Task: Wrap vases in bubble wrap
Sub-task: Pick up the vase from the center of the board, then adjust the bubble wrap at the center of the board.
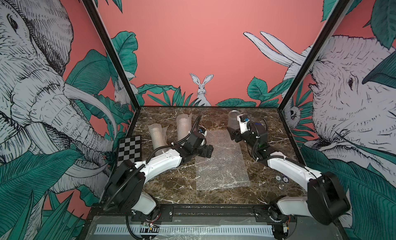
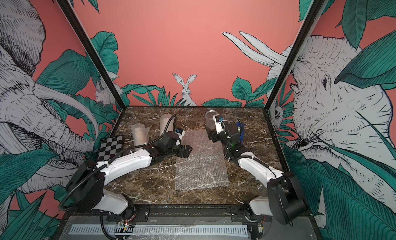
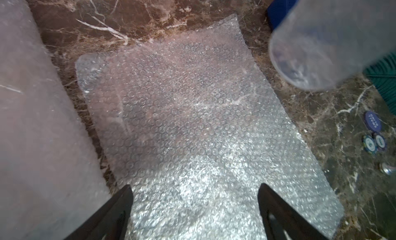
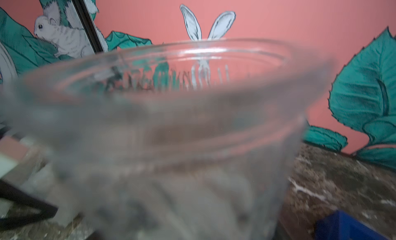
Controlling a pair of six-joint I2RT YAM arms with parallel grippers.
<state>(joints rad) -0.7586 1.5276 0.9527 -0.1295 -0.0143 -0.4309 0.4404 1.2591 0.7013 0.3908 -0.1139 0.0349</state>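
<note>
A clear glass vase [image 1: 232, 119] [image 2: 210, 119] is at the back right, with my right gripper [image 1: 233, 135] [image 2: 211, 134] shut on its lower part. Its blurred wall fills the right wrist view [image 4: 171, 121]. In the left wrist view its base [image 3: 317, 48] looks raised above the marble. A flat bubble wrap sheet [image 1: 221, 164] [image 2: 201, 166] [image 3: 192, 121] lies mid-table. My left gripper [image 1: 207, 152] [image 2: 185, 151] [image 3: 195, 191] hangs open over the sheet's left edge, nothing between its fingers. Two vases wrapped in bubble wrap [image 1: 157, 135] [image 1: 183, 126] stand at the back left.
A checkerboard card [image 1: 130, 150] lies at the left edge. A blue tape dispenser [image 2: 240, 131] sits behind my right wrist. Poker chips [image 1: 281, 178] [image 3: 374, 140] and a small metal disc [image 1: 281, 186] lie right of the sheet. Printed walls close in the marble table [image 1: 171, 185] on three sides.
</note>
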